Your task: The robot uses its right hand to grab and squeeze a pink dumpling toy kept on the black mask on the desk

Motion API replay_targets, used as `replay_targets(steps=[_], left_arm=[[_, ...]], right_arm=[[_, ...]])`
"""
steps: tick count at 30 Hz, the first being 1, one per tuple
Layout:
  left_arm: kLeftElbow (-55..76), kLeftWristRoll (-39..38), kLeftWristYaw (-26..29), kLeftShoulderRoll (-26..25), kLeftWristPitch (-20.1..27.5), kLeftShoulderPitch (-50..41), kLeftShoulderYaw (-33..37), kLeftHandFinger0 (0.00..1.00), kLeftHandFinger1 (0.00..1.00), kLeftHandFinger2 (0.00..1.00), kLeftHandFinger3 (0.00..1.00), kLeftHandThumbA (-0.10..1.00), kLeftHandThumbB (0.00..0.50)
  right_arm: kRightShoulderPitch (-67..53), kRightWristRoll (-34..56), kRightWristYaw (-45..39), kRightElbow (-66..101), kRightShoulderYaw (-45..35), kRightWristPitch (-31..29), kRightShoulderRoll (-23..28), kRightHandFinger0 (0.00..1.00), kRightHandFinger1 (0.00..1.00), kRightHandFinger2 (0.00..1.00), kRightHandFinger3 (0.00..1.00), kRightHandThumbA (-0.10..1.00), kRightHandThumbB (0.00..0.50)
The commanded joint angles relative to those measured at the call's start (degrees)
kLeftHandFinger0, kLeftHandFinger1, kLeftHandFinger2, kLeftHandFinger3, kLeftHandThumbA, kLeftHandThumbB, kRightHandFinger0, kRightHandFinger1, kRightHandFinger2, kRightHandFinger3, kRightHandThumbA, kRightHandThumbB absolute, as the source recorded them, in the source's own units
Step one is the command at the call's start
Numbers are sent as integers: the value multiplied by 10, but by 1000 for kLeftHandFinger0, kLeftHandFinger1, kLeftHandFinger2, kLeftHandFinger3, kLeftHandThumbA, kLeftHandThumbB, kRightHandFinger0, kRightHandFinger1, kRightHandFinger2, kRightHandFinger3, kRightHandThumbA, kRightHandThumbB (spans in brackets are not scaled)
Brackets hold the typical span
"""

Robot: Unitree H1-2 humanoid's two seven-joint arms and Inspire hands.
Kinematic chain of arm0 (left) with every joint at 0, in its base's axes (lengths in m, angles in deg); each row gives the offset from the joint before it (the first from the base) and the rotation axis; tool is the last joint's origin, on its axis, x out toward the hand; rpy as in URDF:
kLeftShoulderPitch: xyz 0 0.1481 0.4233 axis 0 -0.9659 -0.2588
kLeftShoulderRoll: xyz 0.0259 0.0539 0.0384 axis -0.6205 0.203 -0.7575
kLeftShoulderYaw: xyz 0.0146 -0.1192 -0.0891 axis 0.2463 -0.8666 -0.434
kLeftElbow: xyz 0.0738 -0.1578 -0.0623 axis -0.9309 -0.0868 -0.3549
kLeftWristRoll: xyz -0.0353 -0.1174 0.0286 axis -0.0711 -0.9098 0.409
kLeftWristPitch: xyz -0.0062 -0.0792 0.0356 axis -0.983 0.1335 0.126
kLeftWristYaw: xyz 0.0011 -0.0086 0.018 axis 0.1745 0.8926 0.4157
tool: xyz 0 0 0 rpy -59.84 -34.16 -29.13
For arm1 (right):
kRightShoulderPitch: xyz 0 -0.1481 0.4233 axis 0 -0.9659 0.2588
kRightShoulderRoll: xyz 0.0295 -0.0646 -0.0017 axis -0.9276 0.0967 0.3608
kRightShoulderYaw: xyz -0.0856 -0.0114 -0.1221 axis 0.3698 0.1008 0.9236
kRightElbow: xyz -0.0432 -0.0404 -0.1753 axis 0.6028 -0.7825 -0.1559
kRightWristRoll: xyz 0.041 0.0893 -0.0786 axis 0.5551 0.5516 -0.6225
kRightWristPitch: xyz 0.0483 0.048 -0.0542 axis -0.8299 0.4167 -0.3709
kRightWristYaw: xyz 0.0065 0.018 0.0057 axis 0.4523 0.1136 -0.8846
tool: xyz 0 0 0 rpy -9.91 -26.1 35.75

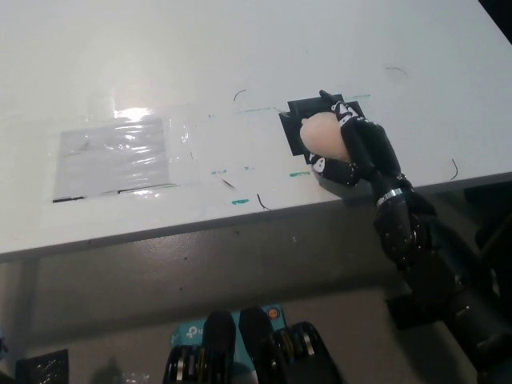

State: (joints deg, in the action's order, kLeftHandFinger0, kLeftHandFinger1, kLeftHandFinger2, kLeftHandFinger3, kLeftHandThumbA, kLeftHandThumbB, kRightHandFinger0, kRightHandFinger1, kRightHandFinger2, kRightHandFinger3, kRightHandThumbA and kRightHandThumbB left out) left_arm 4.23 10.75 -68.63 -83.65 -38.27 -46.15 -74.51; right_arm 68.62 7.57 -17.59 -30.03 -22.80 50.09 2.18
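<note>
The pink dumpling toy (323, 134) is in my black right hand (354, 152), whose fingers curl around its right side and underside. Toy and hand hover over the black mask (298, 113), a dark square patch on the white desk (240, 56) near its front edge. Part of the mask is hidden under the hand. My right forearm runs down to the picture's bottom right. My white left hand is not in view.
A shiny taped rectangle (112, 157) lies on the desk at the left. Thin pen marks and green tape bits are scattered around the mask. The desk's front edge (240, 220) runs just below the hand.
</note>
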Motion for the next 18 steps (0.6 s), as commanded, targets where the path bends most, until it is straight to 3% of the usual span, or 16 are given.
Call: replay_targets(steps=[1, 5, 7, 18], left_arm=[[10, -10, -7, -17, 9, 9, -5, 0, 35, 145, 135, 1000, 500], [3, -13, -12, -17, 15, 10, -7, 0, 31, 143, 133, 1000, 500], [3, -10, -13, -18, 18, 9, -5, 0, 29, 143, 142, 1000, 500], [14, -9, -2, -16, 2, 7, -7, 0, 25, 136, 128, 1000, 500]], right_arm=[[30, -17, -61, 44, 5, 83, 11, 1000, 1000, 1000, 1000, 416, 252], [22, -22, -45, 56, 2, 84, 10, 1000, 1000, 1000, 1000, 477, 368], [22, -30, -21, 53, 1, 79, 9, 1000, 1000, 1000, 1000, 518, 401], [6, -21, -40, 112, -19, 108, 12, 1000, 1000, 1000, 1000, 595, 451]])
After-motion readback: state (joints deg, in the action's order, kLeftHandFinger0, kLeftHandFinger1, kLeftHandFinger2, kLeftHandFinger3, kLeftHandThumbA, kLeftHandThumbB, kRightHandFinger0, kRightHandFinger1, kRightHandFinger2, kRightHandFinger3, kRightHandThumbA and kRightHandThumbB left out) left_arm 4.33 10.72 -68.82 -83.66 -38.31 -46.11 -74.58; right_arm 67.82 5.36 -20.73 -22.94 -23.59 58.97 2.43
